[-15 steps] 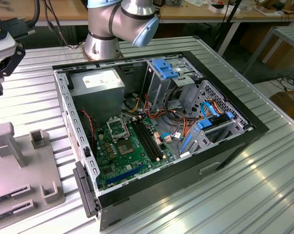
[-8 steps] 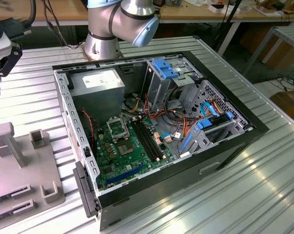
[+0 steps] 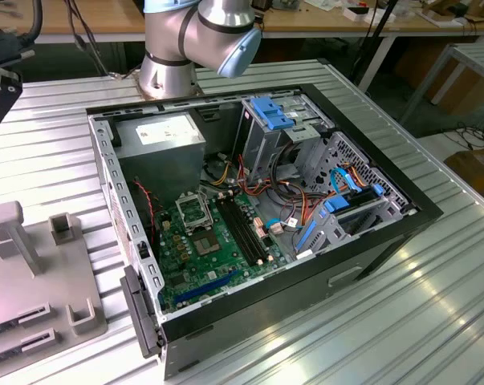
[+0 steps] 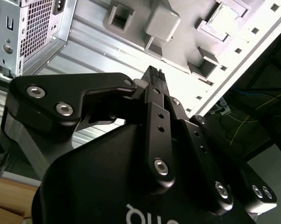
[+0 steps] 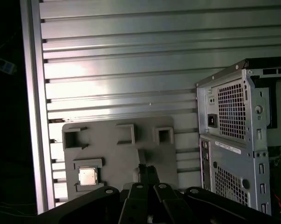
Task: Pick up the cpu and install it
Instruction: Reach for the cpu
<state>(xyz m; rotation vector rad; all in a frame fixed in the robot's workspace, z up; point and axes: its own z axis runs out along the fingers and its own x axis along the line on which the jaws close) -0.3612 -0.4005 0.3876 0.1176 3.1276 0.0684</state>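
Observation:
The cpu (image 5: 86, 176), a small pale metal square, lies in a recess of the grey holder plate (image 5: 117, 154) on the ribbed metal table. My gripper (image 5: 147, 169) hangs above this plate, off to one side of the cpu and clear of it. Its two black fingers (image 4: 154, 77) are pressed together with nothing between them. In the exterior view the open computer case (image 3: 258, 216) lies on its side, with the green board (image 3: 213, 253) inside and the silver square-framed socket (image 3: 192, 210) near the board's far end.
The grey holder plate (image 3: 33, 273) with upright posts and slots sits at the exterior view's left, beside the case. The case's rear panel (image 5: 233, 140) stands close to the plate. Cables and blue drive brackets (image 3: 278, 112) crowd the case's far side. The arm's base (image 3: 169, 64) stands behind the case.

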